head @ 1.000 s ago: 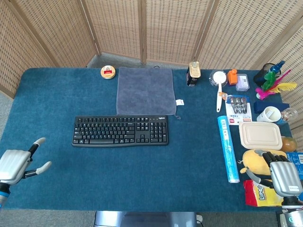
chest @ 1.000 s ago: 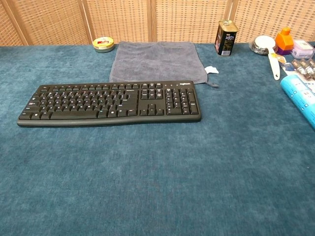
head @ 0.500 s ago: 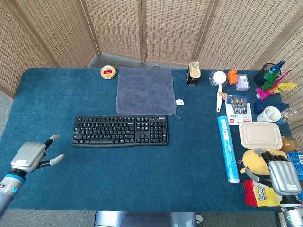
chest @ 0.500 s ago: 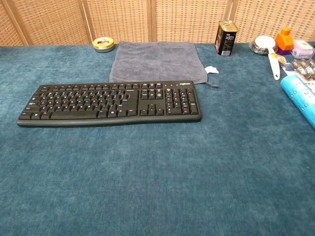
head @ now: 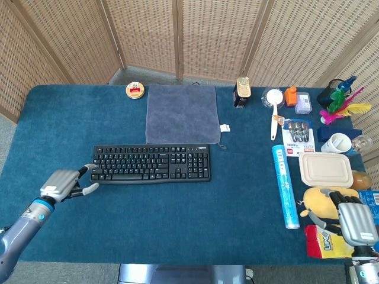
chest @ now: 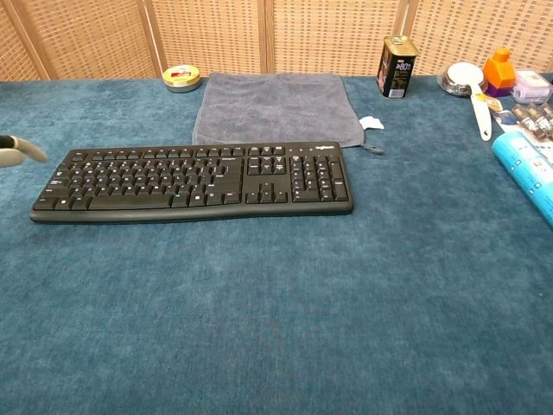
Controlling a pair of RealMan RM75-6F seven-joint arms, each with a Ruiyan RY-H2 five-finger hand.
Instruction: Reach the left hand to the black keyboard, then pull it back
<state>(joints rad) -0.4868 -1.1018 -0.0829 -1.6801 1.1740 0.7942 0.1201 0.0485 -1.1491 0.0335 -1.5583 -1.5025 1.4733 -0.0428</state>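
Note:
The black keyboard (head: 150,164) lies flat on the blue cloth, in front of a grey towel (head: 182,113); the chest view shows it too (chest: 192,181). My left hand (head: 65,184) hovers just off the keyboard's left end, fingers spread and holding nothing, fingertips (head: 90,167) close to the near-left corner; whether they touch it I cannot tell. In the chest view only a fingertip (chest: 19,149) of it shows at the left edge. My right hand (head: 356,223) hovers at the table's near right with nothing in it, beside a yellow plush toy (head: 323,201).
Along the right side lie a blue tube (head: 284,186), a lidded food box (head: 325,169), a snack bag (head: 325,241), a cup (head: 336,142) and small items. A tin can (head: 242,91) and a round tin (head: 135,90) stand at the back. A wicker screen (head: 177,35) stands behind the table.
My left hand has moved down and rightwards from the table's near-left corner to the keyboard's left end. The right hand and the keyboard stayed put.

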